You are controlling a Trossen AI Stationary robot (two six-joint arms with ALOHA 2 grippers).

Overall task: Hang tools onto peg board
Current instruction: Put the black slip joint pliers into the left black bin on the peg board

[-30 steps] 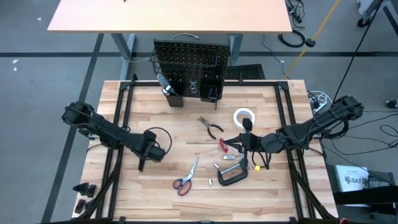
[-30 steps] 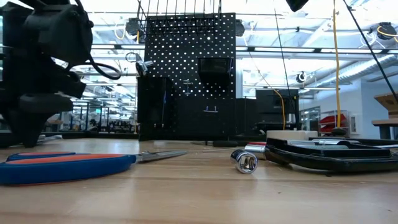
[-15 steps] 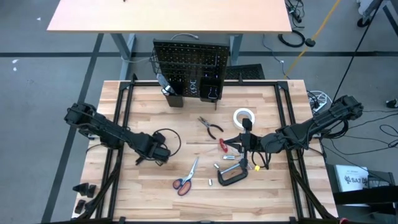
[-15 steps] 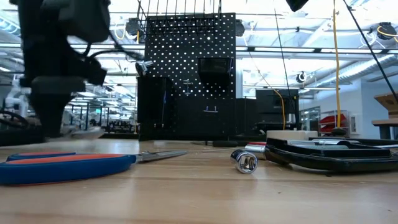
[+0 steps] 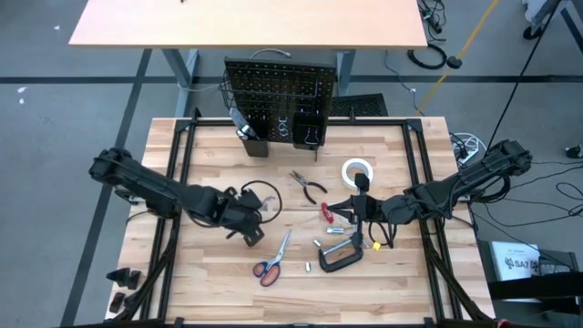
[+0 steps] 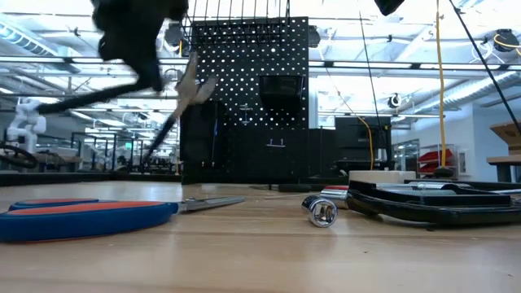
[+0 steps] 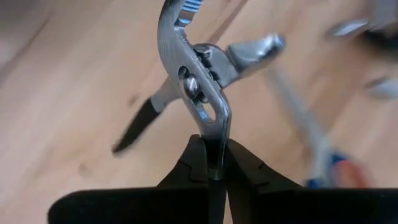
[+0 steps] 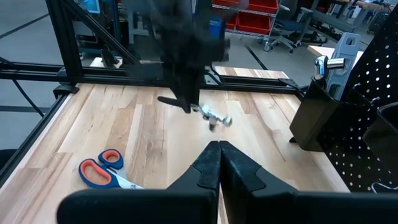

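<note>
Left wrist view: my left gripper (image 7: pixel 211 163) clamps silver pliers (image 7: pixel 196 81) — scissors (image 5: pixel 271 263), C-clamp (image 5: pixel 341 258), tape roll (image 5: pixel 358 171) unhung; right gripper (image 5: pixel 362 203) shut, empty.

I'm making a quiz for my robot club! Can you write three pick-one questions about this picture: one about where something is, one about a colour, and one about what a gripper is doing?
1. Where are the scissors?
A. hanging on the board
B. lying on the table
C. in a gripper

2. What colour is the tape roll?
A. white
B. green
C. black

3. What is the left gripper doing?
A. standing wide open
B. touching the tape
C. pinching pliers

Answers:
1 B, they lie flat on the wooden table.
2 A, the ring shows white.
3 C, its fingers clamp the silver pliers.
</note>
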